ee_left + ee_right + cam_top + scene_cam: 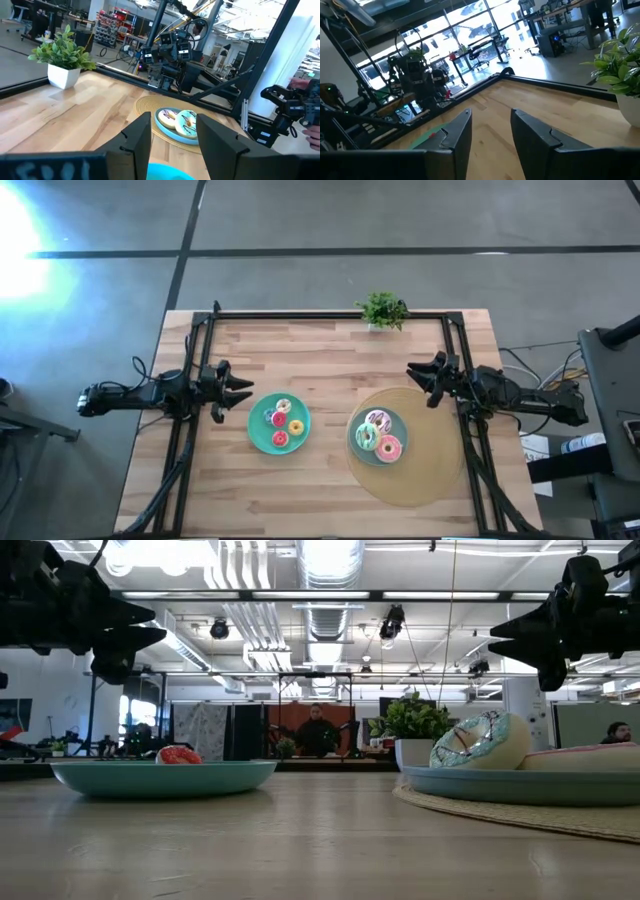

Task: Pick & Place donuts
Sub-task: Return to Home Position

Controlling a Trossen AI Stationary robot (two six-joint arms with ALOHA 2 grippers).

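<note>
Five donuts, white, blue, pink, yellow (295,426) and red (280,439), lie on the left teal plate (256,435). Three more, pink-white (377,420), green (366,437) and pink (389,448), lie on the right teal plate (353,442), which sits on a round woven mat (437,460). My left gripper (243,391) is open and empty, above the table left of the left plate. My right gripper (418,380) is open and empty, above the mat's far edge. In the low view a teal-white donut (482,742) leans on the right plate.
A small green potted plant (382,310) stands at the table's far edge. A black frame (330,315) runs along the far side and down both sides of the wooden table. Bare wood lies between the plates and toward the near edge.
</note>
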